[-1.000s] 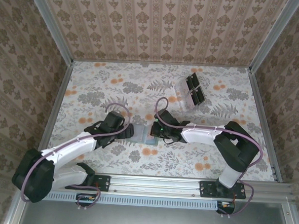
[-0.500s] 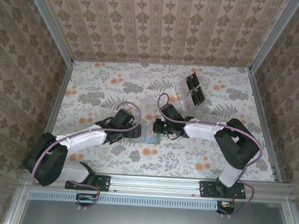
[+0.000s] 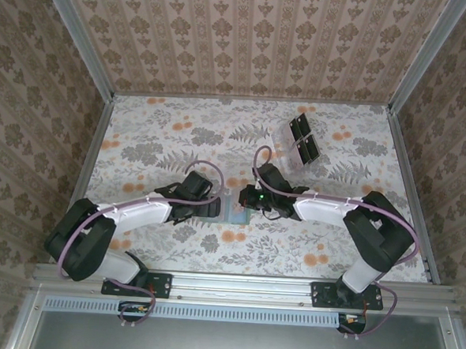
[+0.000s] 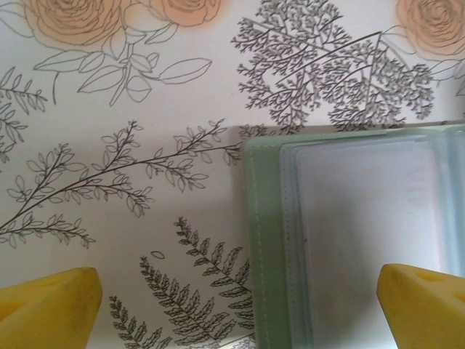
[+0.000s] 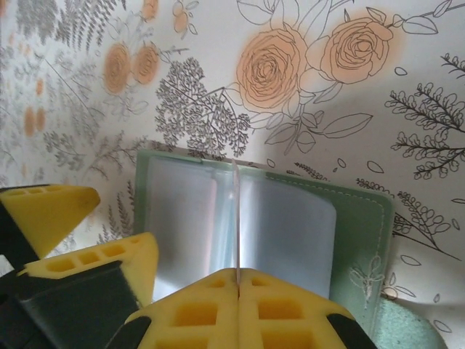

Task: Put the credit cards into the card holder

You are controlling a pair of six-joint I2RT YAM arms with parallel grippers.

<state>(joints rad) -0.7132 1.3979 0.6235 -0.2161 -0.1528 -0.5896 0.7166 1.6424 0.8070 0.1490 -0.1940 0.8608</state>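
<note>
Green card holder (image 5: 365,233) lies open on the flowered table (image 5: 349,87) beneath my right pincer (image 5: 238,280), clamped on a credit card (image 5: 237,218) edge-down, my left pincer (image 4: 236,302) gaping wide astride its edge; next, I judge, comes tilting the card into a sleeve (image 5: 287,225).

Top cam: high, near side, looking down.
Wrist cams close above; all share flat dull-green card holder (image 4: 259,240).

The flat dull-green card holder (image 5: 360,218) lies open at the middle of the flowered table (image 3: 338,141), with its clear pockets facing up. One thin pale credit card (image 5: 237,218) stands edge-on over its centre fold, pinched in the right gripper (image 5: 237,280).
</note>
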